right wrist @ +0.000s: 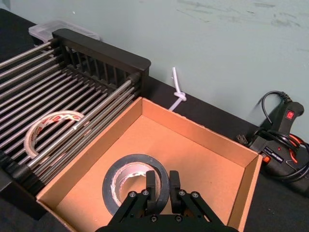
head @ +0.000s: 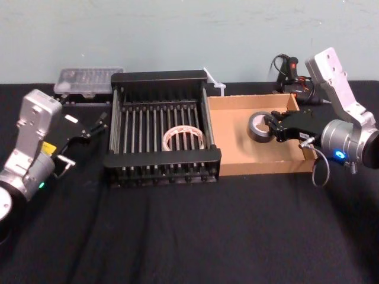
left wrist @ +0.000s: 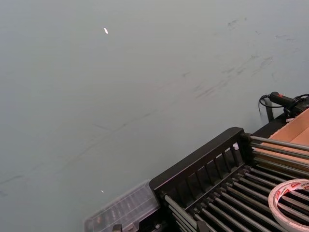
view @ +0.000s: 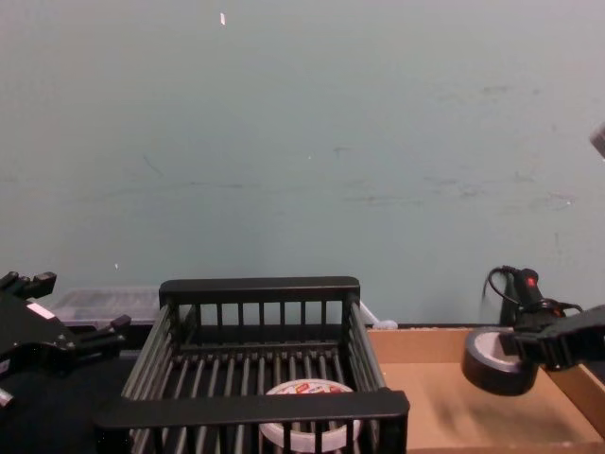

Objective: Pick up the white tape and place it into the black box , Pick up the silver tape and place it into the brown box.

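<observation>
Over brown box (head: 254, 167) | right tool (head: 274, 125) grips silver tape (head: 258, 128) | left tool (head: 95, 125) parked, spread | white tape (head: 167, 139) print unreadable

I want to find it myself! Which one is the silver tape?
Find the shallow brown cardboard tray right of the black slatted plastic basket. Over it the right gripper pinches the dark grey-silver tape roll. The other roll, white with red print, lies flat in the basket, near the idle left gripper.
</observation>
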Available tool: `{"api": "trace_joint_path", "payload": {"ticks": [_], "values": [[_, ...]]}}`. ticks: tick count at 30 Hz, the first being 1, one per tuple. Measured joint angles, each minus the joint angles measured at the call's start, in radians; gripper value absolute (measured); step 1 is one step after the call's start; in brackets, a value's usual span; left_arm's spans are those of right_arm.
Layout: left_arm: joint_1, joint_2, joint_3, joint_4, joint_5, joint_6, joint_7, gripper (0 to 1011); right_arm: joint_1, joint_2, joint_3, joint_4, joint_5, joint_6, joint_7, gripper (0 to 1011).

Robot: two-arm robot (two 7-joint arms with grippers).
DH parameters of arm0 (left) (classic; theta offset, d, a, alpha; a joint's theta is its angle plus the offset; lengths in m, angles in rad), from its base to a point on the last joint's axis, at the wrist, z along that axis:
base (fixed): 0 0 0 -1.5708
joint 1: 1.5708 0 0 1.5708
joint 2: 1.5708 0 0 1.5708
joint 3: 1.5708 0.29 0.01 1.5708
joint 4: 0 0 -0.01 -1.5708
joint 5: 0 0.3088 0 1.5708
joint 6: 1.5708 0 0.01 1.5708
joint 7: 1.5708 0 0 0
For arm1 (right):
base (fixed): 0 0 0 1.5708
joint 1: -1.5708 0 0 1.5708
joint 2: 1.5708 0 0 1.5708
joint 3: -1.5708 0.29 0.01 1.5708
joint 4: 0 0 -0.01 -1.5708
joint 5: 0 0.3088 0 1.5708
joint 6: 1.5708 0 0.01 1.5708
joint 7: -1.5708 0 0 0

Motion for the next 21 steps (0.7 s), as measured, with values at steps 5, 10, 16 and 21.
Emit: {"api": "trace_joint_path", "payload": {"ticks": [5, 10, 16, 21], "values": [[0.000, 0.000, 0.000, 0.000, 0.000, 0.000, 0.000, 1001, 0.004, -0.005, 0.003, 0.010, -0.005, -0.001, -0.001, 171], [0.000, 0.000, 0.000, 0.000, 0.000, 0.000, 0.000, 1001, 0.003, -0.004, 0.003, 0.007, -0.004, -0.001, -0.001, 171], [0.000, 0.000, 0.000, 0.000, 0.000, 0.000, 0.000, 1001, 0.002, -0.002, 0.002, 0.004, -0.003, -0.001, -0.001, 171], [0.000, 0.000, 0.000, 0.000, 0.000, 0.000, 0.000, 1001, 0.001, -0.001, 0.001, 0.002, -0.002, -0.001, -0.001, 215]]}}
